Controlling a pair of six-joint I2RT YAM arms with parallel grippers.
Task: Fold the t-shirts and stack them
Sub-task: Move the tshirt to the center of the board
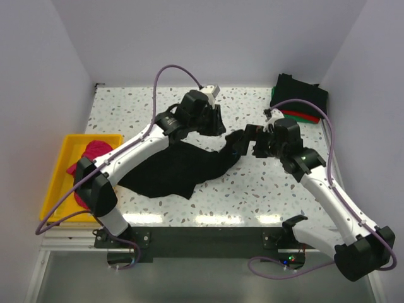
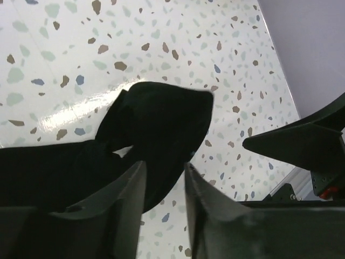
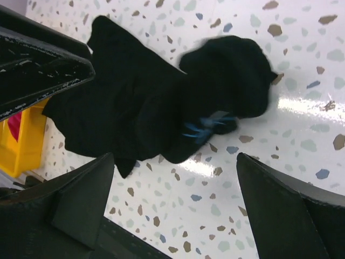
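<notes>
A large black t-shirt (image 1: 170,170) lies crumpled on the speckled table, one bunched end reaching toward the middle. My left gripper (image 1: 218,125) hovers over that end; in the left wrist view its fingers stand a little apart (image 2: 164,170), with the black cloth (image 2: 156,118) lying just beyond and under the tips and table showing between them. My right gripper (image 1: 243,144) is wide open (image 3: 175,156) just off the shirt's (image 3: 135,102) edge and holds nothing. A small blurred tag with blue marks (image 3: 207,125) shows on the cloth. A magenta-pink t-shirt (image 1: 95,151) lies in the tray.
The yellow tray (image 1: 60,170) sits at the table's left edge. A folded pile (image 1: 300,95), black on top with green and red beneath, rests at the back right corner. White walls close in the table at the back and on both sides.
</notes>
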